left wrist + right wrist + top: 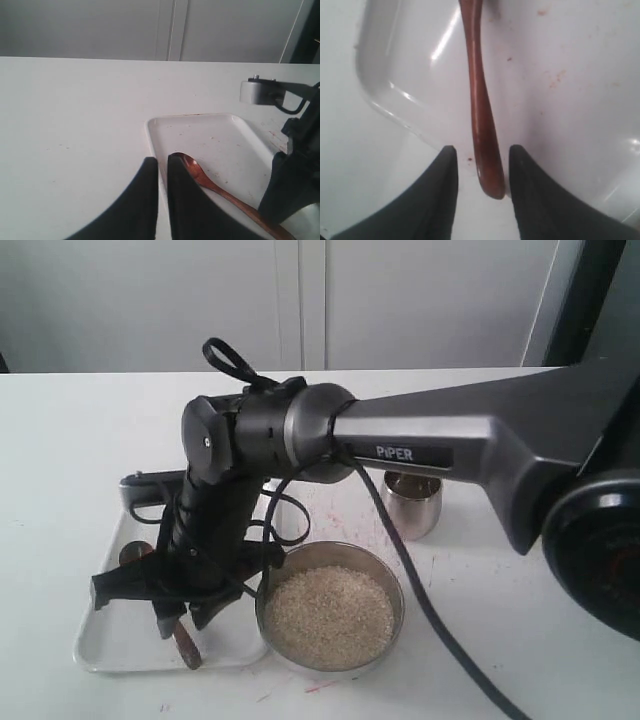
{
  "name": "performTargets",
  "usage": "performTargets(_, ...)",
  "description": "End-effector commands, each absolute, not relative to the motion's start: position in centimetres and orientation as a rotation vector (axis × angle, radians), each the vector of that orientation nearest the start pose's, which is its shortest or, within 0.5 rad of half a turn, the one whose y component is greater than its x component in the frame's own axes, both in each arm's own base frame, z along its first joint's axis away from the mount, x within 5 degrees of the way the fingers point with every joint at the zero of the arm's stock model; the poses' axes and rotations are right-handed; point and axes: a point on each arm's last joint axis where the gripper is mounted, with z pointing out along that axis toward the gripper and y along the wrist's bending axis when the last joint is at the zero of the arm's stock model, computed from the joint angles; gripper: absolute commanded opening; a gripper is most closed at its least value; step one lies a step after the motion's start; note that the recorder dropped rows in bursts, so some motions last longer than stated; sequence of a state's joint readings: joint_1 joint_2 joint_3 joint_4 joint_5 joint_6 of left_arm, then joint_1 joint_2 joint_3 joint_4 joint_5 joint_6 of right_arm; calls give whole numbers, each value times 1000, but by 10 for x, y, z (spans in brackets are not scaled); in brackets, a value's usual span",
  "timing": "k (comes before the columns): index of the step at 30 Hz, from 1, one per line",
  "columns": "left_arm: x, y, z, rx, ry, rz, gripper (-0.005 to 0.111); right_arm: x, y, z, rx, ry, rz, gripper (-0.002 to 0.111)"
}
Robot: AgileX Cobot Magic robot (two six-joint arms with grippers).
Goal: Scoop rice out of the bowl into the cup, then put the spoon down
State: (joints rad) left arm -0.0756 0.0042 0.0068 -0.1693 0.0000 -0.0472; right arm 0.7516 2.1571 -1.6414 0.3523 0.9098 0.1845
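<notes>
Nearest in the exterior view, the spoon [186,645] is lying flat in the white tray [110,645], its dark reddish-brown wood glossy and catching light, most of it hidden there under the right arm, which is reaching across from the right and pointing down over the tray. The right wrist view is showing what that view hides: the right gripper [483,150] is straddling the slim handle close to its rounded end with its jaws parted, a sliver of tray showing on each side of the wood, so the 2 fingers are not pressing it. That end is lying close to the tray's rim. The left wrist view is giving the other end, the oval scoop resting on the tray floor with a few stray specks around it, just beyond the left gripper [162,157], whose 2 fingers are standing almost together with only a thin slit between them and nothing in it. Just beside the tray, the bowl [392,585] of brushed steel is sitting partly filled with white rice [330,615], seen only from the exterior. Farther back, behind the arm, the small shiny cup [412,505] is standing upright on the white table [500,580]; its contents are not showing
</notes>
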Motion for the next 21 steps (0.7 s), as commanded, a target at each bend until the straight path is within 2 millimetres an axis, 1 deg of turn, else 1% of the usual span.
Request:
performTargets(1, 56, -5, 213, -105, 1485, -245, 14, 312, 322, 192, -562, 2897, 604, 34)
performTargets(8, 56, -5, 213, -105, 1485, -245, 14, 310, 319, 215, -560, 2831, 641, 34)
performTargets(12, 56, -5, 213, -105, 1485, -245, 14, 308, 318, 234, -550, 2768, 675, 34)
performTargets(21, 56, -5, 213, -105, 1485, -245, 14, 301, 310, 276, -613, 2617, 717, 34)
